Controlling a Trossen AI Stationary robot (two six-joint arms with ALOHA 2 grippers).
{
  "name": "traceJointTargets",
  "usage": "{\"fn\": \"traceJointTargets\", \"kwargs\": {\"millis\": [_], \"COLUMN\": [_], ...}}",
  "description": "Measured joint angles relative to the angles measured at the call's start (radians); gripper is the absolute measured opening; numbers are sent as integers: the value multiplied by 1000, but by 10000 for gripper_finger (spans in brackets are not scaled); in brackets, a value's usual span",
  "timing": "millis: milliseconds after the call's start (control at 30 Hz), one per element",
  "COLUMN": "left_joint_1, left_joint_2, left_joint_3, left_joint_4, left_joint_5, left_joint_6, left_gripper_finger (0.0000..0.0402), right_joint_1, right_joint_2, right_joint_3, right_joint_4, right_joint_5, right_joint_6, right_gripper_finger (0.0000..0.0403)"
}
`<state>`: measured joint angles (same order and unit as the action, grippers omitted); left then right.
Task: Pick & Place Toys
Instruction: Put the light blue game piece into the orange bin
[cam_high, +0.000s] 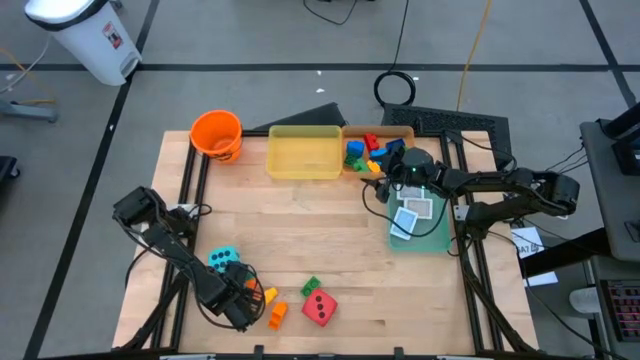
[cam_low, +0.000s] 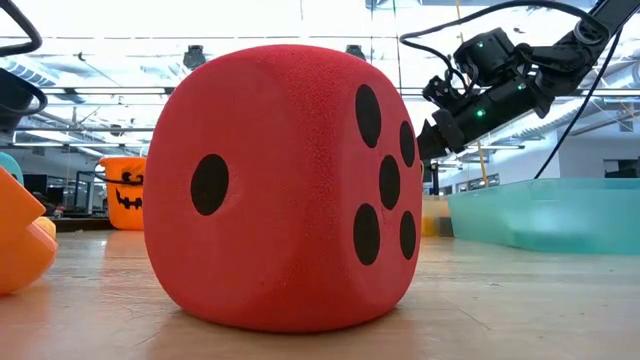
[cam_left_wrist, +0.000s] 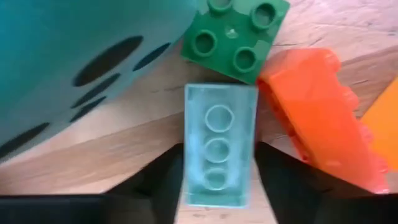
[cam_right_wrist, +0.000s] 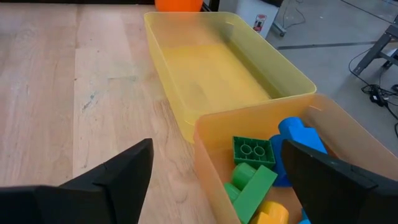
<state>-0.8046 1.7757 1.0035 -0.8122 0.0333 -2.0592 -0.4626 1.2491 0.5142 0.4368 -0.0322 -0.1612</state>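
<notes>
A pale blue-green brick (cam_left_wrist: 219, 149) lies on the wooden table (cam_high: 330, 250), hollow underside up. My left gripper (cam_left_wrist: 219, 186) points down at it near the table's front left (cam_high: 243, 298), one finger on either long side. Around it lie the cyan die (cam_left_wrist: 74, 62), a green brick (cam_left_wrist: 236, 37) and an orange brick (cam_left_wrist: 317, 112). The red die (cam_high: 320, 308) rests on the table nearby. My right gripper (cam_right_wrist: 211, 186) hangs open above the near wall of the orange tray (cam_right_wrist: 249, 124) of bricks at the back right (cam_high: 392, 165). My left gripper has the pale brick between its two fingers, which stand against its two long sides (cam_left_wrist: 188, 180) near one end. The fingers come from above, pointing down, and lie across the brick. The brick lies flat on the table, underside up.
A yellow tray (cam_high: 304, 152) and an orange bucket (cam_high: 217, 135) stand at the back. A green tray (cam_high: 425, 235) with white cards (cam_high: 412, 210) is at the right. More orange bricks (cam_high: 275, 312) and a green brick (cam_high: 310, 286) lie beside the red die (cam_low: 290, 190).
</notes>
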Motion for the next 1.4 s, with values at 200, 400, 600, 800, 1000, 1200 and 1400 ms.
{"fn": "traceJointTargets", "kwargs": {"millis": [200,400,600,800,1000,1200,1400], "left_joint_1": [6,40,96,210,382,561,734], "left_joint_2": [1,-44,-134,-174,-171,-170,-171], "left_joint_3": [0,-3,-2,-1,-1,0,0], "left_joint_4": [5,-4,0,9,179,538,712], "left_joint_5": [-21,-103,-282,-428,-471,-311,-8], "left_joint_6": [3,60,182,404,766,1228,1446], "left_gripper_finger": [131,131,131,131,131,131,131], "right_joint_1": [0,0,16,57,113,185,262], "right_joint_2": [0,0,0,0,0,0,0], "right_joint_3": [0,0,0,0,0,0,0], "right_joint_4": [0,0,0,14,48,13,-29], "right_joint_5": [0,0,0,0,0,0,31], "right_joint_6": [8,15,14,-24,-80,-251,-458], "right_gripper_finger": [320,320,320,320,320,320,320]}}
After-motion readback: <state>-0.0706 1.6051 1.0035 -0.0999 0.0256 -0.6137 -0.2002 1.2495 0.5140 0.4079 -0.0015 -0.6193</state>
